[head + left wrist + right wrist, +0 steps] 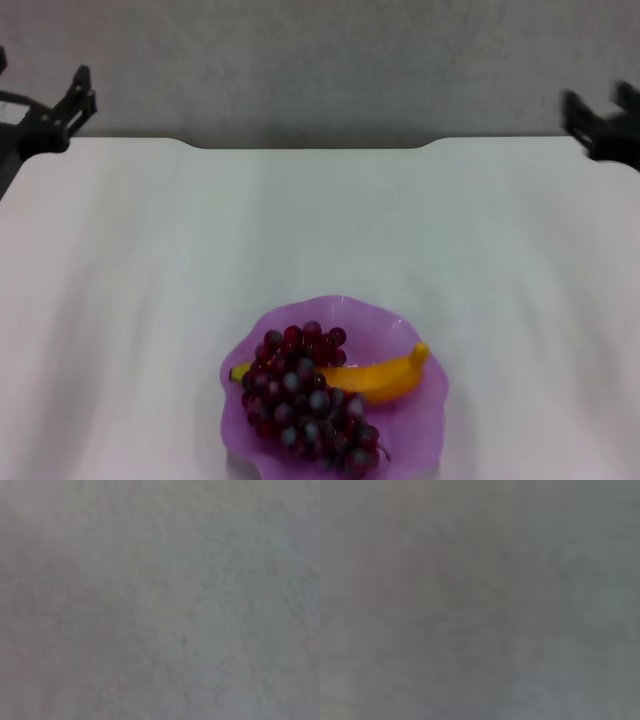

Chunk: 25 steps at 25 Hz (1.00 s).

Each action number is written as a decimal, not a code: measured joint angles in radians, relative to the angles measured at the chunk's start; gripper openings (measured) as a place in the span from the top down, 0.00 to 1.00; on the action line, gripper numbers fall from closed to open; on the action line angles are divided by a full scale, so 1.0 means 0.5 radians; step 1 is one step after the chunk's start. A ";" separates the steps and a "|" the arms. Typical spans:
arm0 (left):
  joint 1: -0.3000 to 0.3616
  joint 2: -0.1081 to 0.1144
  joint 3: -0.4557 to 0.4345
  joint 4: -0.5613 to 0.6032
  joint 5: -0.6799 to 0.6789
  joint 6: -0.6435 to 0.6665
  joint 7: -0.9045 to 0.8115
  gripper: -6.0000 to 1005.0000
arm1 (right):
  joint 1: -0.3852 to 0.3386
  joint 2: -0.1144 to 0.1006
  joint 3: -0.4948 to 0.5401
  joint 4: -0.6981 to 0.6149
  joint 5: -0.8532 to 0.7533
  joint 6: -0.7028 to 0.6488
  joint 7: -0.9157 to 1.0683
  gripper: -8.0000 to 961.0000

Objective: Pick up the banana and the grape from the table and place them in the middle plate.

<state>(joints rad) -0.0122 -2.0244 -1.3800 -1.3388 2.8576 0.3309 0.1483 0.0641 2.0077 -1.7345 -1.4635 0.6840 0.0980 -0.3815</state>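
Banana (385, 378) & grape (305, 395) seen lying in middle plate (400, 330); task judged done. Left tool (72, 108) open, empty; right tool (600, 120) part open, empty. No further move needed.

Only the tips of the robot's two arms showed in the head view. The left arm's matte black end effector (70, 105) was an angular, blocky piece with short squared prongs, and a paler grey patch marked the black body behind it. The right arm's matte black end effector (600, 122) was likewise dark and chunky, its outline soft and without legible markings.
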 joint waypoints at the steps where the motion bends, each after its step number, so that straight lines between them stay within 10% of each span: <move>1: 0.007 0.001 -0.001 0.009 0.000 0.021 -0.013 0.13 | -0.018 0.000 0.014 0.058 0.000 -0.055 -0.001 0.37; 9: -0.010 -0.002 -0.002 0.295 0.001 0.332 -0.124 0.13 | -0.003 0.006 -0.007 0.669 0.082 -0.615 0.059 0.37; 25: -0.242 -0.002 -0.052 1.166 0.000 1.029 -0.357 0.13 | -0.010 0.007 -0.262 0.856 0.129 -1.111 0.111 0.37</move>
<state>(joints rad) -0.1334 -2.0256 -1.4058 -0.7559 2.8578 0.8455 -0.0303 0.0590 2.0110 -1.8657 -1.0355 0.7486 -0.4577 -0.3262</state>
